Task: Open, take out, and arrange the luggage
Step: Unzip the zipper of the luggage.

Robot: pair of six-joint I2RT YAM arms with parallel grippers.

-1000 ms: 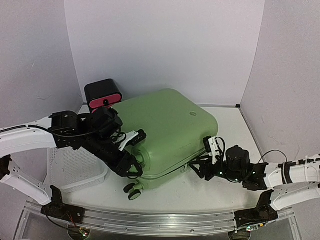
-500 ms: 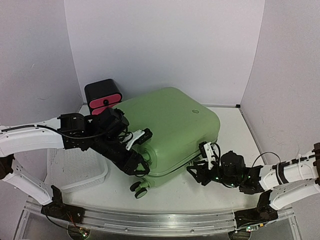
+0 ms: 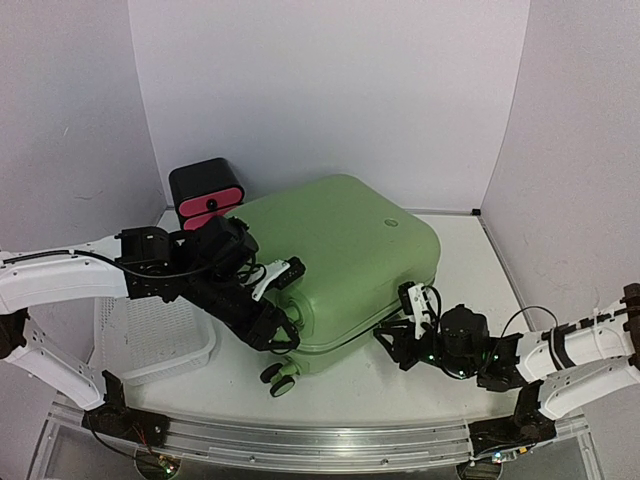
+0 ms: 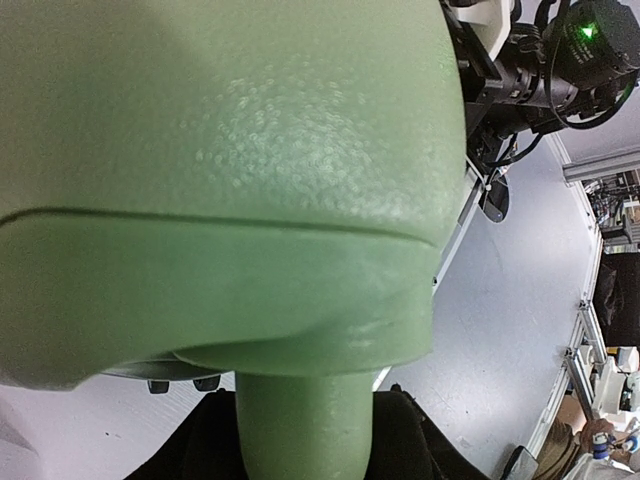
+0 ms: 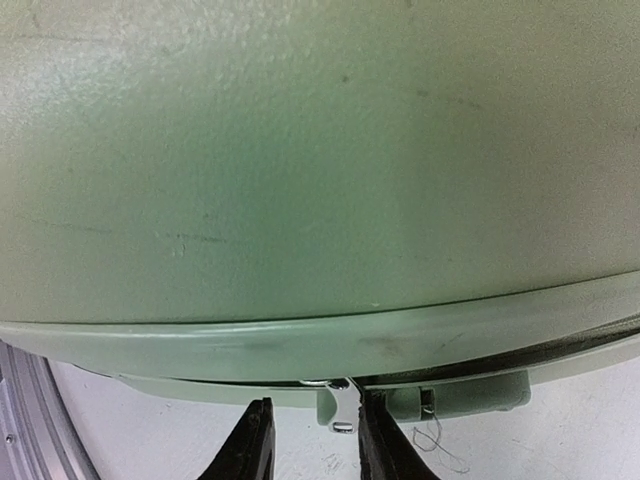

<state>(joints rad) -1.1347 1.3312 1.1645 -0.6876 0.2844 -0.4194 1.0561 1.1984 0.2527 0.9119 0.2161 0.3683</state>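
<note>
The luggage (image 3: pixel 340 260) lies flat in the middle of the top view. We judge its shell stiff, smooth and heavy, so the zipper pull (image 5: pixel 342 405) is the place to hold. The right gripper (image 5: pixel 315 412) reaches in low, narrow around the pull but not yet pinching. The left gripper (image 3: pixel 272 330), bent in from the left, clamps a green stub of the luggage.

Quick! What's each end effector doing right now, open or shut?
Left end effector: closed on a green part of the luggage.
Right end effector: open, fingers either side of the zipper pull, not pinching it yet.
</note>
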